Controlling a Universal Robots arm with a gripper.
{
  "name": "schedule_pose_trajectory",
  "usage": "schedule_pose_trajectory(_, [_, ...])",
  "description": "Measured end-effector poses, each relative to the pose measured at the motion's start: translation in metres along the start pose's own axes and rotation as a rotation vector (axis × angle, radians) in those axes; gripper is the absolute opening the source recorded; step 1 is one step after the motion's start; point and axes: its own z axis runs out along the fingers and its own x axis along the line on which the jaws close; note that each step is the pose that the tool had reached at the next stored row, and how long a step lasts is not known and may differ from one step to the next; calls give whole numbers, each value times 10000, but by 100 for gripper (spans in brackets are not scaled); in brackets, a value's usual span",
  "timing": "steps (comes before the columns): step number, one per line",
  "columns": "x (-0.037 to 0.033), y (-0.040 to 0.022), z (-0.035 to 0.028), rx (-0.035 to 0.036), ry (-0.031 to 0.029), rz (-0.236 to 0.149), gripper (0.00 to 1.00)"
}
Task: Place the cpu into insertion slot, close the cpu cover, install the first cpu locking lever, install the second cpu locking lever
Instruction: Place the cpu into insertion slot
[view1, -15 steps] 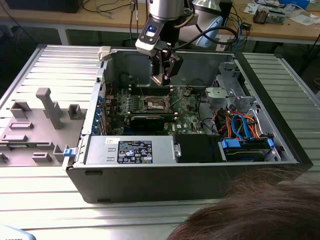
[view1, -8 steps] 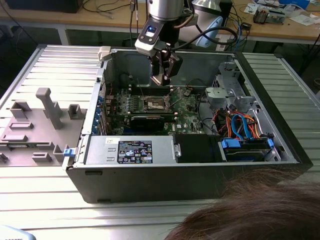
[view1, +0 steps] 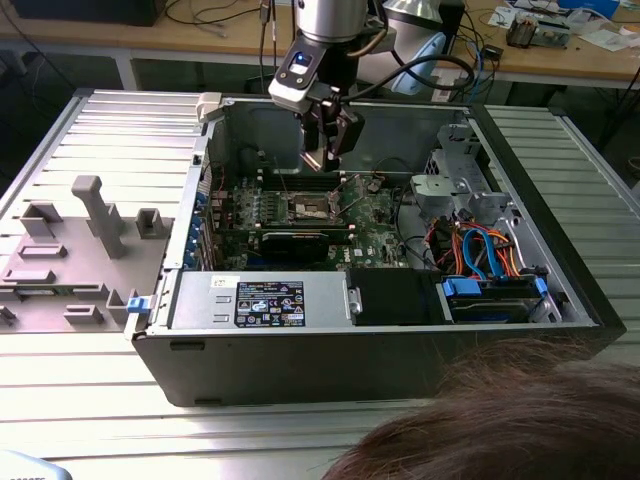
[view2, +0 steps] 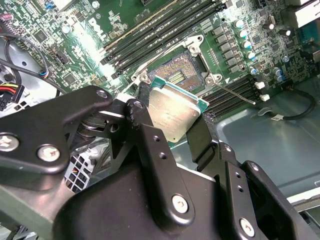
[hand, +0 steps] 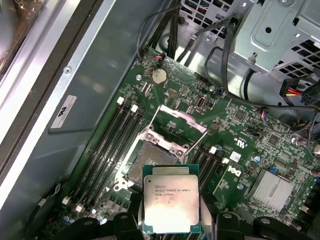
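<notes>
We see an open case (view1: 300, 370) lying on its side, a green board (view1: 375, 235) inside it. The gripper (view1: 328, 150) hangs over the board. The cover (hand: 177, 122) stands swung up, leaving the slot (hand: 150, 157) bare. The gripper pinches the cpu (hand: 171, 197) by two opposite edges, in the air near the slot.

I see the cpu (hand: 170, 197) silvery-grey with green edging, the board (hand: 185, 97) green, and blue and orange cables (view1: 478, 245) at its three o'clock in the exterior view.
</notes>
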Motion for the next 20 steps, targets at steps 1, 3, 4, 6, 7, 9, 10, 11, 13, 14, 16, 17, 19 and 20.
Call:
schedule_pose_trajectory(1, [0,0,1,1,0,9,54])
schedule_pose_trajectory(3, [0,-1,3,1,0,30,54])
schedule_pose_trajectory(4, [0,-1,4,1,0,39,54])
schedule_pose_trajectory(6, [0,-1,5,2,0,57,54])
schedule_pose_trajectory(7, [1,-1,6,2,0,69,54])
schedule_pose_trajectory(9, [1,-1,8,3,0,87,54])
schedule_pose_trajectory(10, [1,-1,9,3,0,95,54])
schedule_pose_trajectory(11, [1,-2,10,3,0,106,54])
schedule_pose_trajectory(13, [2,-3,13,4,0,137,54])
schedule_pose_trajectory(14, [2,-3,15,4,0,151,54])
schedule_pose_trajectory(16, [2,-3,18,5,0,168,54])
schedule_pose_trajectory(17, [2,-3,19,6,0,180,54])
schedule_pose_trajectory(19, [3,-4,22,5,1,193,54])
schedule_pose_trajectory(20, [3,-4,23,6,1,201,54])
